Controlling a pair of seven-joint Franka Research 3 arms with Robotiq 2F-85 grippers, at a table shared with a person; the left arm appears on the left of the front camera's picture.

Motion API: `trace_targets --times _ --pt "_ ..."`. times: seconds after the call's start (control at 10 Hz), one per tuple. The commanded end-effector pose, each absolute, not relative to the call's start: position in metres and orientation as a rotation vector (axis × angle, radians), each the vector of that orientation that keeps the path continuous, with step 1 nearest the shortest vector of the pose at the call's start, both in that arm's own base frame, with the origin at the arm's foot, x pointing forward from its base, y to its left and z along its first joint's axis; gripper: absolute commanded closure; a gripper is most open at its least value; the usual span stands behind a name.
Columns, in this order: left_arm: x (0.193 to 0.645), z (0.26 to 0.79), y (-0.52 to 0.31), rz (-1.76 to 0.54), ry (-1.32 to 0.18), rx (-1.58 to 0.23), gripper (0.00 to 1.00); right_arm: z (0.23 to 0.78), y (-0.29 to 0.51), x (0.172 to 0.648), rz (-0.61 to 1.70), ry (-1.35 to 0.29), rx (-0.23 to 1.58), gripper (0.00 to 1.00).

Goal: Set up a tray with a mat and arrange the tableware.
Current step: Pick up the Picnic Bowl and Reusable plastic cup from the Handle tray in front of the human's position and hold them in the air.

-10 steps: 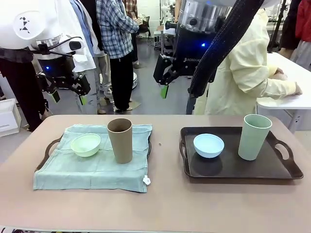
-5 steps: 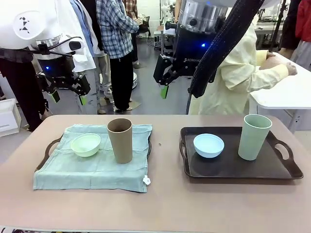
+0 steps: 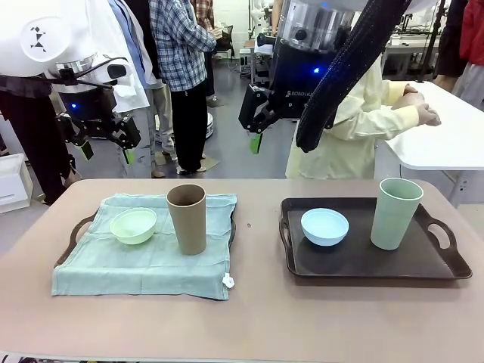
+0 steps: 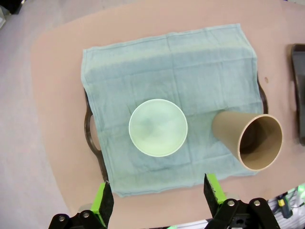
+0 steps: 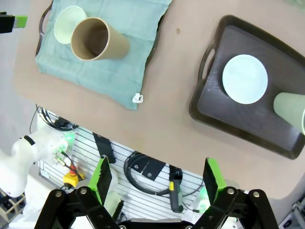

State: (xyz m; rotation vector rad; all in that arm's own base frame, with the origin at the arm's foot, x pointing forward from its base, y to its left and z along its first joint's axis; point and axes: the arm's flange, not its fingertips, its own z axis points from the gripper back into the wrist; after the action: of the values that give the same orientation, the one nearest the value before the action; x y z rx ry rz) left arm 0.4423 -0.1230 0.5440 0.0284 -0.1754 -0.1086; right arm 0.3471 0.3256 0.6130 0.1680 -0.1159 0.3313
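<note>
Black left claw (image 4: 157, 195) held high, pointing down, wide open, empty, right claw (image 5: 158, 179) alike

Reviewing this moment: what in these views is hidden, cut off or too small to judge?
- Left tray: left wrist view, the mat covers its bed; just the handles and rim edges stick out.
- Pale green cup: right wrist view, cut off by the picture's right edge.
- Right tray: left wrist view, cut off by the right edge.
- White tag at the mat's corner: front view, too small to read.
</note>
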Motion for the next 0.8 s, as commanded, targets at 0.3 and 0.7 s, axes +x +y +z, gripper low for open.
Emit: trace_targets --times 0.3,0.7 --pt "0.436 0.537 -0.107 -0.050 -0.140 -0.070 0.00 0.595 0.210 0.344 0.074 -0.076 -0.069 0.00" --pt "0.460 0.536 -0.059 -0.027 -0.101 -0.302 0.00 0.624 0.039 0.309 -0.171 -0.156 0.263 0.00"
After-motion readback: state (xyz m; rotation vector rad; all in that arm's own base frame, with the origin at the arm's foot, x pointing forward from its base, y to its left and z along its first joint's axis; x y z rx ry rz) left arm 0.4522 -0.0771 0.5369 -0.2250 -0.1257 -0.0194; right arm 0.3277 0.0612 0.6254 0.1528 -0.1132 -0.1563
